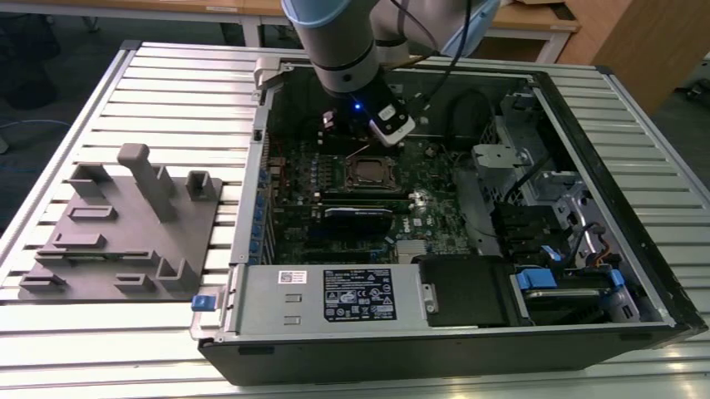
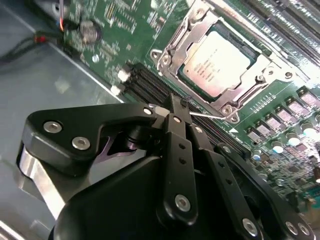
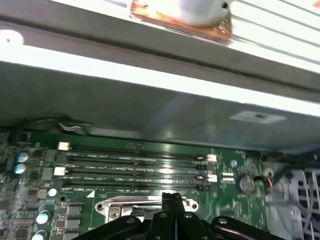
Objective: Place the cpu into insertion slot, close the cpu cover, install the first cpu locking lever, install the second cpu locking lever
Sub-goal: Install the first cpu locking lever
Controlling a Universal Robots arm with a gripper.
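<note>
Open computer case (image 1: 444,332) on a slatted table (image 1: 66,349), seen from its near side. In the middle of the green board sits the socket (image 1: 351,176). The chip (image 2: 215,65) already lies in it, and the cover (image 2: 175,47) appears folded down around the chip. Just beyond, the gripper (image 2: 175,106) hangs low with its fingers pressed together, tip at a thin wire lever (image 2: 207,115); whether they pinch it cannot be told. Seating and covering look done, and lever latching looks unfinished.
</note>
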